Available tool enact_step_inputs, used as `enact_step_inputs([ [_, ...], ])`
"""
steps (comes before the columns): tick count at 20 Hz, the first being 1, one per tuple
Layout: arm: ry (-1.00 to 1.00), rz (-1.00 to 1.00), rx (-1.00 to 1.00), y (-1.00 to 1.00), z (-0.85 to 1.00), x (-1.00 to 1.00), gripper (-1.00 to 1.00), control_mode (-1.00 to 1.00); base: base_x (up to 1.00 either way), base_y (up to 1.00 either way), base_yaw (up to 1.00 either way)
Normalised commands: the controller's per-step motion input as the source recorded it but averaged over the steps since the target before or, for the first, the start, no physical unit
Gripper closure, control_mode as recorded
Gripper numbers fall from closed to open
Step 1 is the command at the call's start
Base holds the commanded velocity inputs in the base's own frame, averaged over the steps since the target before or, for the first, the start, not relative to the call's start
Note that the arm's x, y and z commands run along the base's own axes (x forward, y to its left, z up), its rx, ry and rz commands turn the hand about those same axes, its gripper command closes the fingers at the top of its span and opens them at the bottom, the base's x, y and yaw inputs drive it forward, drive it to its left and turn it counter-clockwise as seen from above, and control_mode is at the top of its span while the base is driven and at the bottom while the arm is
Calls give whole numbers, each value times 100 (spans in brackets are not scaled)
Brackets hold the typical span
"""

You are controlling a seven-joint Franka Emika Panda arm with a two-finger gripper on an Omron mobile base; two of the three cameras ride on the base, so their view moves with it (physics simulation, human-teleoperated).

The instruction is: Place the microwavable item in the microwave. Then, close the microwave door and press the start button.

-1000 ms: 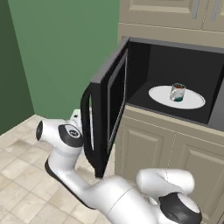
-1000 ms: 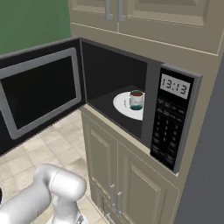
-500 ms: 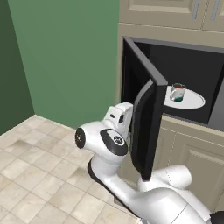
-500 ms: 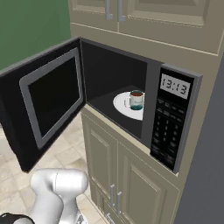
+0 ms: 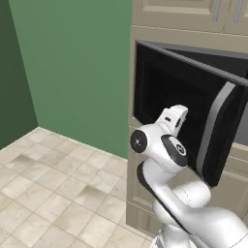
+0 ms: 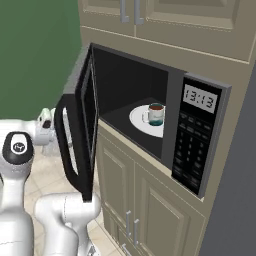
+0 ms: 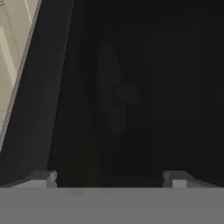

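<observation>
**Mug on turntable, door ajar**

Mug (image 6: 155,114) sits on the white turntable plate (image 6: 142,121) inside the microwave (image 6: 195,135). Microwave door (image 6: 80,125) roughly half swung. Gripper (image 7: 109,178) jaws spread wide, empty, facing the door's dark outer glass close up.

1. This is a home kitchen, rendered: a large black box-shaped microwave oven (image 6: 150,107) is built into tall beige panelled cabinetry (image 6: 150,210).
2. Above the oven sit beige cupboard doors with slim metal handles (image 6: 129,11).
3. Left of the cabinetry stands a plain green wall (image 5: 68,68); below it lies a floor of pale beige stone tiles (image 5: 53,193).
</observation>
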Motion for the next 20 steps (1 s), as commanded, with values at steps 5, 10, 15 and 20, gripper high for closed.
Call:
enact_step_inputs([
  [5,0,-1,11,-100,17,9,-100,-100,0,0,0],
  [10,-1,0,10,-93,16,24,-100,-100,0,0,0],
  [15,-1,0,5,-61,25,37,-100,-100,0,0,0],
  [20,0,0,2,-40,40,37,-100,-100,0,0,0],
])
